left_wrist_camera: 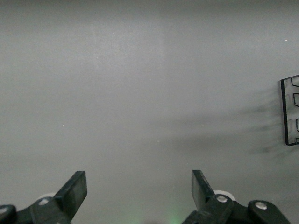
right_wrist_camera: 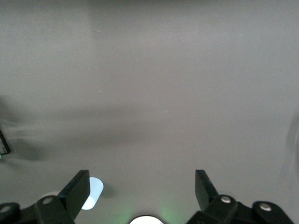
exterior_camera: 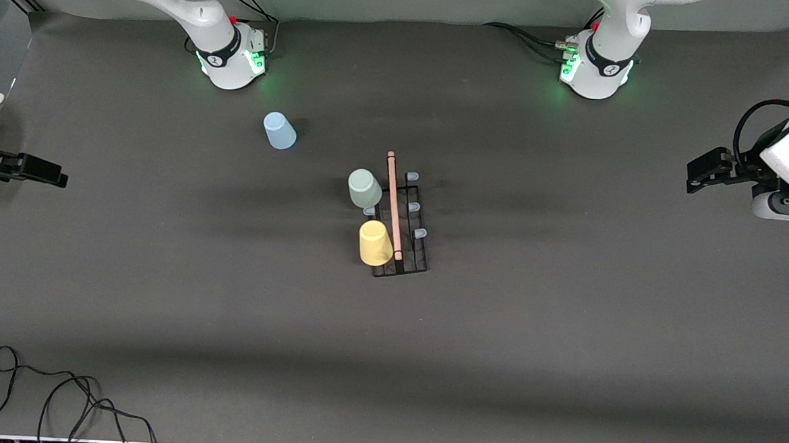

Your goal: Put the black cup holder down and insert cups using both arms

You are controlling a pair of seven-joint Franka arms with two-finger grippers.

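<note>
The black cup holder point(exterior_camera: 411, 261) stands mid-table, its wooden rod handle point(exterior_camera: 393, 204) pointing toward the robots. A grey-green cup point(exterior_camera: 364, 187) and a yellow cup point(exterior_camera: 375, 243) sit upside down on its prongs, on the side toward the right arm's end. A light blue cup point(exterior_camera: 280, 130) stands alone on the table near the right arm's base and also shows in the right wrist view point(right_wrist_camera: 92, 192). My left gripper point(exterior_camera: 693, 175) hangs open and empty point(left_wrist_camera: 138, 184) at the left arm's end. My right gripper point(exterior_camera: 61, 178) is open and empty point(right_wrist_camera: 141, 186) at the right arm's end.
Three blue-capped prongs point(exterior_camera: 414, 207) stand bare on the holder's side toward the left arm. A corner of the holder point(left_wrist_camera: 289, 112) shows in the left wrist view. Loose black cables point(exterior_camera: 54, 399) lie at the table's near edge toward the right arm's end.
</note>
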